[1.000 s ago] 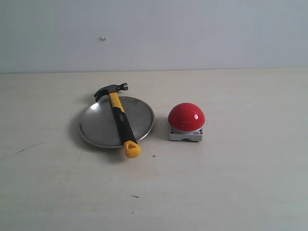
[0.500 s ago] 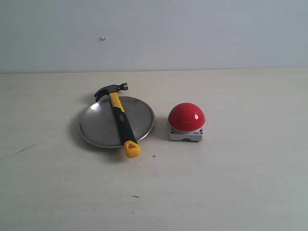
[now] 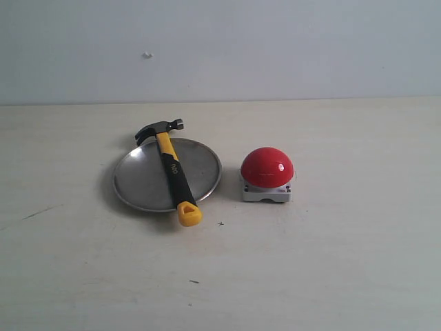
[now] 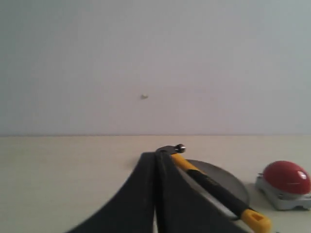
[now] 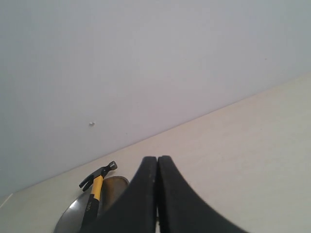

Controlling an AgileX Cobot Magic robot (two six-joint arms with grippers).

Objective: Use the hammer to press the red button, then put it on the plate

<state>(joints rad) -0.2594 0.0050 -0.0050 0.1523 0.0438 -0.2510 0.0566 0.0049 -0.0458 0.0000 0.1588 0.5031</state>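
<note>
Hammer [image 3: 170,168] lies flat across the plate [image 3: 138,181]. The dark head hangs past the rim at approx 12 o'clock, and the yellow looped end overhangs the rim at approx 5 o'clock. The black grip w/ white lettering crosses the dish just right of its centre. The plate sits on the pale table [image 3: 331,262], left of middle.

Button [image 3: 267,167] stands at the plate's 3 o'clock, near it but not touching, w/ the red dome upright on its grey base. Nothing rests on it.

No arm shows over the table from where I stand. L gripper [image 4: 155,158]: its two black fingers are pressed together w/ only a thin seam between them and nothing in the grip. It is pulled back from the objects, well above the table, w/ hammer, plate and button in front of it. R gripper [image 5: 157,161]: same story, fingers clenched edge to edge and empty, held well clear, w/ the hammer head and a bit of the plate visible beyond it.

Plain grey wall [image 3: 275,48] behind, w/ one small pale speck [image 3: 147,55] high up at approx 11 o'clock from the plate. A thin dark streak [image 3: 41,212] marks the table at the plate's 8 o'clock.
</note>
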